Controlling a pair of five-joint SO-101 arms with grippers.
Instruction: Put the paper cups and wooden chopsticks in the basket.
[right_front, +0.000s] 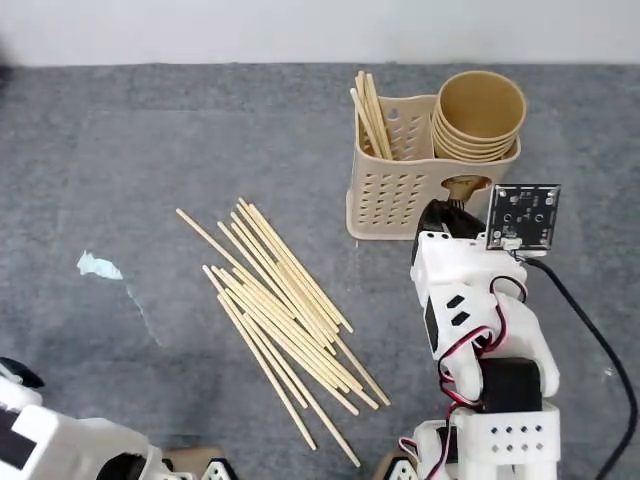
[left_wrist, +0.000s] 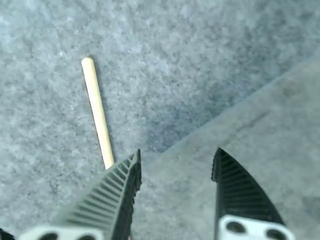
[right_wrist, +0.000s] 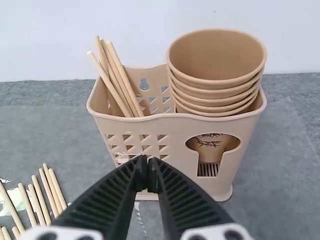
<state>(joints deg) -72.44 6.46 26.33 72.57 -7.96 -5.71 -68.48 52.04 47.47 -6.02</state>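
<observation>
- While pale wooden chopsticks (right_front: 285, 300) lie fanned on the grey counter (right_front: 150, 150) at eight o'clock from the basket (right_front: 400, 195), their long axes run ten to four o'clock.
- Tan paper cups (right_front: 480, 115) sit nested upright in the basket, with standing chopsticks (right_front: 370, 110) leaning alongside.
- Right claw (right_wrist: 148, 165) is clenched and empty at the basket's six o'clock.
- Left claw (left_wrist: 177, 160) is released.

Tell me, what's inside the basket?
One compartment of the basket holds a few wooden chopsticks, leaning. The other holds a stack of paper cups. The wall covers their lower ends, and only the topmost one's inside shows.
</observation>
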